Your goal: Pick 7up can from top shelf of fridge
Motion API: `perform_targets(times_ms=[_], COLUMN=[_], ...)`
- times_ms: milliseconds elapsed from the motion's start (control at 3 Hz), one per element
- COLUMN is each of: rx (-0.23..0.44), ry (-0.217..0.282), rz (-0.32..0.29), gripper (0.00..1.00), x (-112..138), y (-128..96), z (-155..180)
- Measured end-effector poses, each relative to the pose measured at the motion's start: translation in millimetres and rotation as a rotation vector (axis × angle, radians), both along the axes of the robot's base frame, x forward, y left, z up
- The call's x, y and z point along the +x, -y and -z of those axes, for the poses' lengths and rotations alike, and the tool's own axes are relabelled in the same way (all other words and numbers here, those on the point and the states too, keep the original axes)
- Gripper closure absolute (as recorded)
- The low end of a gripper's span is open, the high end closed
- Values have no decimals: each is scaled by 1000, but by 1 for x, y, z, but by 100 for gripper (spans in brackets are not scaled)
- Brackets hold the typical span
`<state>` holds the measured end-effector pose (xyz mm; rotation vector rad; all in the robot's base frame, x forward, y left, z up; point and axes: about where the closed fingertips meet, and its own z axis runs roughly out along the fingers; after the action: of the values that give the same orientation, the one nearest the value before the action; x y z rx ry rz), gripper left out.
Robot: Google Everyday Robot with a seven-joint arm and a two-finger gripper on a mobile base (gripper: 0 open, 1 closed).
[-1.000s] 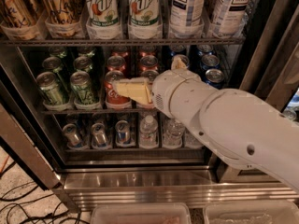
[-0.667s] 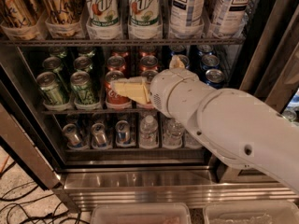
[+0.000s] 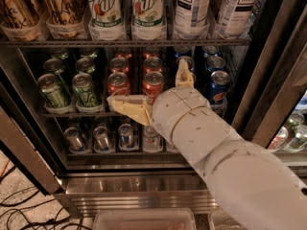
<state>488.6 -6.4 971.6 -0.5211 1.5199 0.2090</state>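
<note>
Two 7up cans (image 3: 104, 11) (image 3: 147, 11) stand side by side on the top shelf (image 3: 124, 42) of the fridge (image 3: 144, 190); only their lower parts show, the tops cut off by the frame edge. My gripper (image 3: 146, 80) is well below them, in front of the red cans on the middle rack. It is open wide and empty: one tan finger (image 3: 127, 107) points left, the other (image 3: 183, 73) points up. My white arm fills the lower right of the view.
Gold cans (image 3: 62, 8) stand left of the 7up cans and white tea cans (image 3: 192, 8) right. The middle rack holds green (image 3: 84, 87), red (image 3: 152, 83) and blue cans (image 3: 218, 83). Small cans (image 3: 100, 138) stand on the bottom rack. Cables (image 3: 24, 210) lie on the floor.
My gripper and wrist have shifted slightly in front of the middle rack. The fingers stay spread and the cans have not moved.
</note>
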Motion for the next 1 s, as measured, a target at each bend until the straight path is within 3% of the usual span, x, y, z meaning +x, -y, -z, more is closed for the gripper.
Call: perform_targets(times_ms=[667, 1000], rx=[8, 40], ry=[-7, -6], rz=[-29, -90], gripper=[0, 0], x=[8, 17], y=[8, 17], z=[-6, -16])
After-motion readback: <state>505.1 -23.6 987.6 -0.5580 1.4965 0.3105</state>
